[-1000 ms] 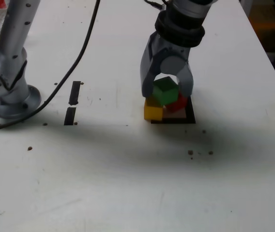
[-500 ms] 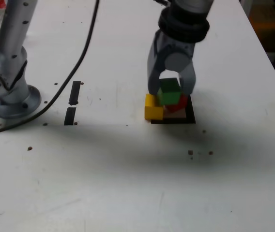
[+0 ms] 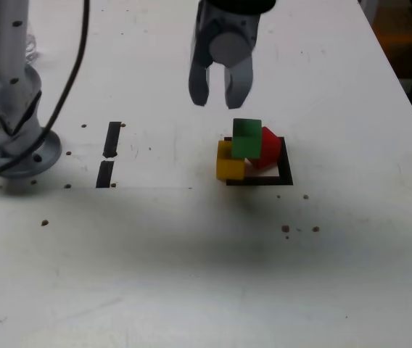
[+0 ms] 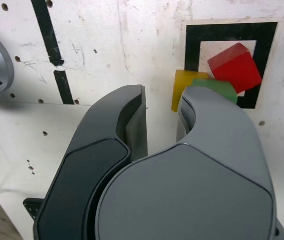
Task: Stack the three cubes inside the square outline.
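The green cube (image 3: 246, 138) sits tilted on top of the yellow cube (image 3: 229, 165) and the red cube (image 3: 268, 147). The red cube lies inside the square outline (image 3: 286, 170); the yellow one straddles its edge on the exterior view's left. My gripper (image 3: 218, 101) hangs above the table, up and to the exterior view's left of the pile, touching none of the cubes. Its jaws are partly open with nothing between them. The wrist view shows the gripper (image 4: 161, 100) with the red cube (image 4: 234, 67), yellow cube (image 4: 183, 87) and green cube (image 4: 214, 90) at the outline (image 4: 192, 45) beyond it.
The arm's round base (image 3: 10, 145) stands at the exterior view's left, with a black cable (image 3: 68, 94) hanging past it. Two short black tape strips (image 3: 112, 139) (image 3: 105, 174) lie between base and cubes. Small dark specks dot the white table (image 3: 191, 254).
The gripper let go of the green cube, rose and moved toward the exterior view's left while its jaws closed partway. The green cube stays tilted on the other two.
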